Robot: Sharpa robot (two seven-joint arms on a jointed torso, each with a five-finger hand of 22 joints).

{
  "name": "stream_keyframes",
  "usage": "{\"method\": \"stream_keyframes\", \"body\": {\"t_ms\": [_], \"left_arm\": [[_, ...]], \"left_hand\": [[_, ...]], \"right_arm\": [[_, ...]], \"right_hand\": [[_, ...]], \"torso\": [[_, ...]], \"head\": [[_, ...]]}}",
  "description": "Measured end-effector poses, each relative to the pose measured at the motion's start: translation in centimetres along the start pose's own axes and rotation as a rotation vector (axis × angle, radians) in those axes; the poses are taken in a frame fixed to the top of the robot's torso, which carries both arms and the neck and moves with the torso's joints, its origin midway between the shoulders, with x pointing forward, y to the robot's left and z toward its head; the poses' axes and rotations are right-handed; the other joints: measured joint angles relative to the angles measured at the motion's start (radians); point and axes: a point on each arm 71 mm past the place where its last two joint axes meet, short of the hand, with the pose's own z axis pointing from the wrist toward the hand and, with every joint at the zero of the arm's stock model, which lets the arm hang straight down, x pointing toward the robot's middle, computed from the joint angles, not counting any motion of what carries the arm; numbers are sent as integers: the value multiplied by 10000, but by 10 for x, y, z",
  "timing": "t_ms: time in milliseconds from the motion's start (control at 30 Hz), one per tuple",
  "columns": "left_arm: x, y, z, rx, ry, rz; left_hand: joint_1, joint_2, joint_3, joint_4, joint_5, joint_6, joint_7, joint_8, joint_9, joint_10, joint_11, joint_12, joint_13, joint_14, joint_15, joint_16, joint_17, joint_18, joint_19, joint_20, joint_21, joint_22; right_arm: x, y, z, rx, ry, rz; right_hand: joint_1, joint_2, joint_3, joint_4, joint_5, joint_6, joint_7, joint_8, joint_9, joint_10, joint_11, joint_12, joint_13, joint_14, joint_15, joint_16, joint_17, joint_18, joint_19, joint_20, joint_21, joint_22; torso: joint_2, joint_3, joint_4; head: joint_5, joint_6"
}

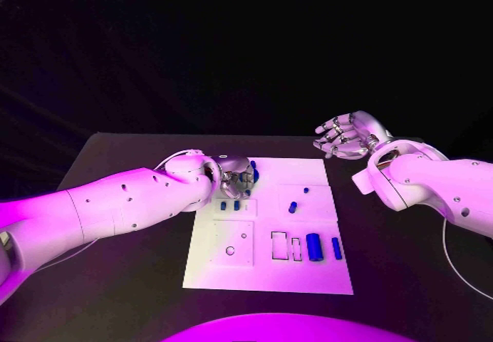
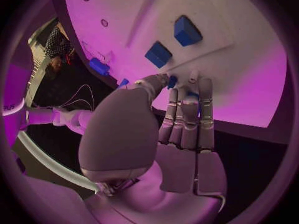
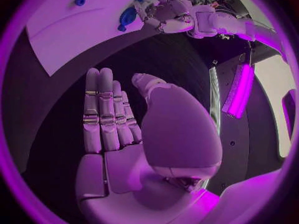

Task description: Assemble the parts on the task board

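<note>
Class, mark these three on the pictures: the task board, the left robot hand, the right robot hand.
task board (image 1: 269, 279): head view, bare near edge of the plate.
left robot hand (image 1: 232, 178): head view, middle of the hand.
right robot hand (image 1: 346, 135): head view, middle of the hand.

The head camera looks steeply down at the task board (image 1: 269, 278) from above. Each wrist camera sits close behind its own palm, facing along the fingers. All three views share the board's far end.

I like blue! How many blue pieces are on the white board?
8 pieces: two by the left hand, two small ones below it, two mid-board, two long ones at the near right. The hand may hide more.
</note>
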Motion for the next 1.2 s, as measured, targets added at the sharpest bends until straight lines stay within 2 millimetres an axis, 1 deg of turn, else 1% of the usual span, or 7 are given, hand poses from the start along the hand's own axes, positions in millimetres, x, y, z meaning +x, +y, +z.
{"method": "stream_keyframes", "body": {"t_ms": [200,333,567,800,1033,1167,1200], "left_arm": [[0,-1,2,3,31,17],[1,-2,4,19,98,26],[2,-3,5,42,186,31],[3,-3,5,38,256,37],[3,-2,5,43,240,32],[3,-1,4,66,156,3],[2,0,3,68,108,-27]], "left_hand": [[82,82,206,-78,0,206,8,-37,-86,213,-2,-41,-121,176,-8,215,161,0,0,0,153,111],[121,122,275,-137,0,396,-40,-93,-158,500,-72,-86,-214,558,-61,599,643,0,326,-34,579,560],[163,164,387,-250,0,760,-118,-93,-176,825,-215,-113,-286,838,-164,897,1010,0,554,-90,988,1037],[160,267,485,-348,-37,1023,-162,-93,-181,1107,-279,-153,-348,1076,-227,1120,1327,0,798,-173,1305,1412],[256,362,663,-586,-61,1306,-194,-185,-198,1517,-375,-326,-420,1484,-344,1404,1831,1,1303,-231,1867,2071],[296,402,675,-653,-62,1319,-181,-194,-197,1574,-362,-388,-458,1553,-340,1404,1888,1,1339,-267,1951,2185],[296,402,702,-680,-63,1319,-181,-229,-194,1590,-378,-390,-469,1553,-340,1403,1899,-40,1340,-268,1950,2208]], "right_arm": [[0,0,0,-33,-9,55],[0,1,0,-46,-6,78],[1,1,0,-40,6,101],[1,1,0,-38,26,113],[2,1,1,-29,36,119],[2,1,1,-29,42,123],[2,1,1,-29,43,124]], "right_hand": [[0,0,27,-27,0,0,0,0,-4,35,35,-39,-46,0,0,-14,-16,0,0,0,-23,-27],[1,0,27,-27,0,0,-1,0,-3,35,35,-39,-71,1,0,-75,-16,0,0,0,-23,-42],[1,0,27,-27,40,-1,-1,0,-14,72,-1,-41,-95,27,-26,-77,-17,0,0,0,-22,-56],[1,0,27,-27,40,-1,-1,0,-14,72,0,-89,-128,59,13,-130,-28,0,0,0,-22,-72],[-38,39,26,-27,40,-1,-2,-1,-14,72,0,-88,-134,58,14,-130,-28,-1,0,0,-22,-81],[-40,37,28,-28,39,-2,-2,-1,-16,72,0,-88,-145,57,14,-135,-28,0,0,0,-30,-85],[-72,4,43,-43,39,-2,-2,-1,-22,72,0,-88,-158,57,14,-169,-28,0,0,0,-61,-97]], "torso": [[1,2,-2],[1,2,-4],[-1,3,1],[-7,9,7],[-12,10,6],[-12,10,1],[-12,9,1]], "head": [[-18,-26],[-32,-54],[-46,-84],[-50,-98],[-51,-78],[-45,-46],[-44,-34]]}}
